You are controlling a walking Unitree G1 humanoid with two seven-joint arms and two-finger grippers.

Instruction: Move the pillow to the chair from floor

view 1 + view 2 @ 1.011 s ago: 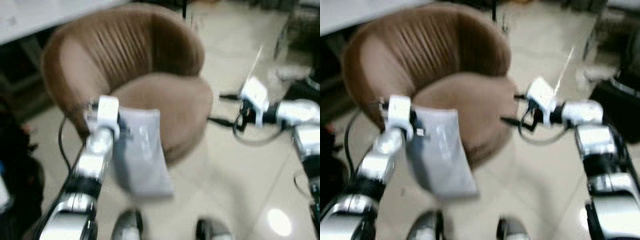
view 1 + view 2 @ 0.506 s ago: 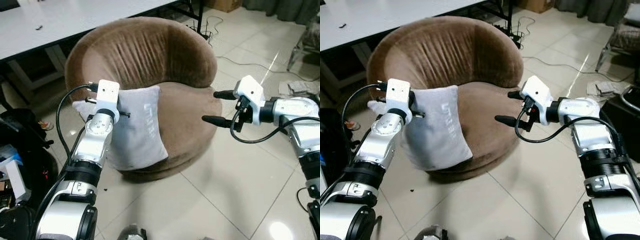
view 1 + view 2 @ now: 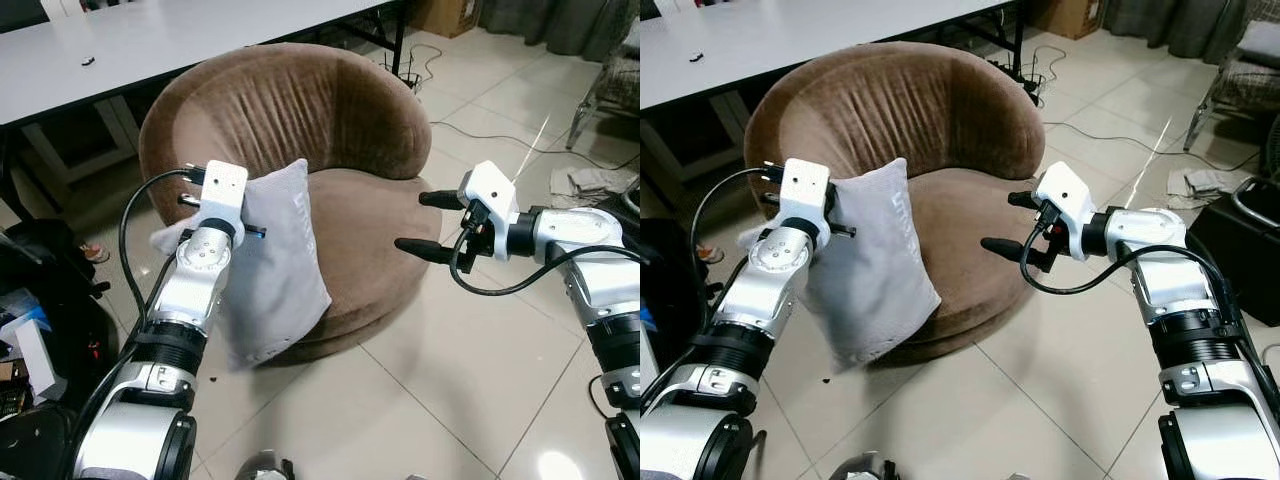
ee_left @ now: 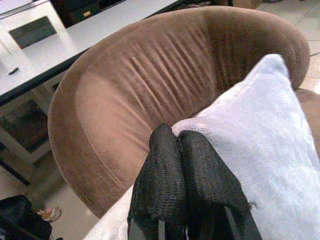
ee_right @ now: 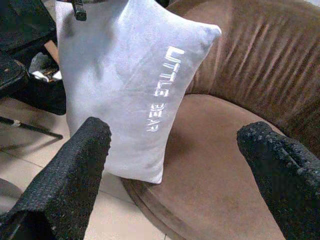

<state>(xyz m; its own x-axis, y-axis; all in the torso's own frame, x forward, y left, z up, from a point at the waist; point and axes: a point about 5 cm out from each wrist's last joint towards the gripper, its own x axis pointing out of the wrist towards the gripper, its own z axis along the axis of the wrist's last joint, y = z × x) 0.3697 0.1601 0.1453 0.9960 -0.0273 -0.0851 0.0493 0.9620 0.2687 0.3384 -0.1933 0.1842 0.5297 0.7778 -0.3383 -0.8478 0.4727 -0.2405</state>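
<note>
Eye views: left gripper [image 3: 252, 231] jaws pinching grey pillow [image 3: 278, 268] at upper edge, pillow hanging against front left of brown chair [image 3: 330, 120], off floor.
Right gripper [image 3: 420, 222] jaws spread, beside seat's right edge.
Left wrist view: fingers [image 4: 195, 180] pressed together on pillow fabric.
Right wrist view: pillow reads "LITTLE BEAR".
</note>
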